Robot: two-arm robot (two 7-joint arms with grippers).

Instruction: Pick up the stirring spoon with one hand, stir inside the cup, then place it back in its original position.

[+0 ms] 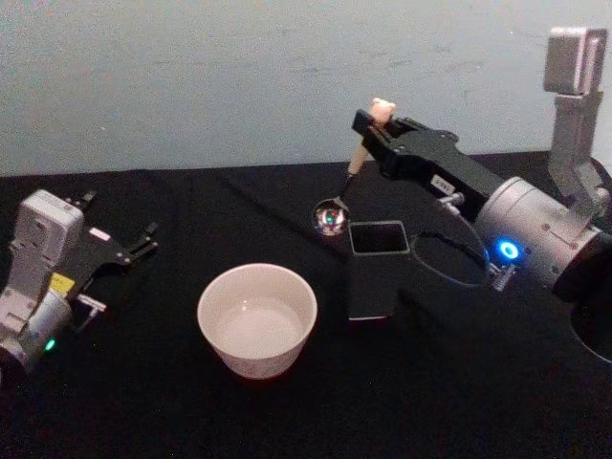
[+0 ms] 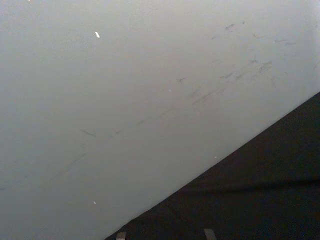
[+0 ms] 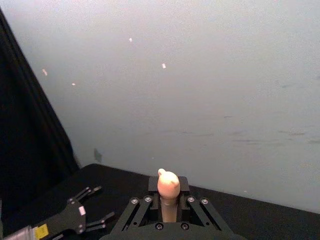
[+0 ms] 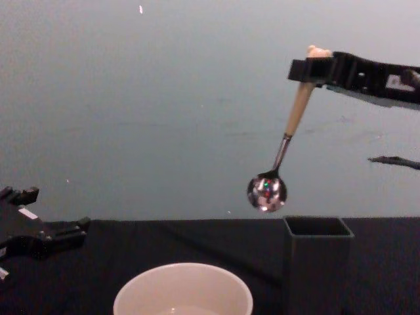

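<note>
R gripper (image 1: 369,122) was raised above the far side of the black tabletop (image 1: 459,402), fingers pinching the stirring spoon (image 1: 353,170) high on its cream handle, just under the bear head. R wrist view: bear head poking up between the closed-in fingers of the R gripper (image 3: 168,195).

Spoon hung tilted, bowl end down and toward the robot's left. Chest view: spoon (image 4: 293,121) fully in the air, shiny bowl higher than the mouth of the dark grey square holder (image 4: 318,269) and off to the holder's left, not touching it. Head view: bowl sat just beside the far-left corner of the holder (image 1: 375,277).

Cream-white cup (image 1: 251,361) stood on the cloth to the left of the holder and nearer the robot, apart from it. Nothing in or over the cup (image 4: 151,295); contents too pale to call.

L gripper (image 1: 145,242) parked low at the table's left side, well apart from the cup, fingers spread, holding nothing.

Progress, as judged:
- Pick-up done: spoon out of holder, firm in R gripper.
- Stir: couldn't tell if done. Spoon near the holder fits either just lifted out or about to go back in.
- Left for certain: spoon back in holder, grip let go.
</note>
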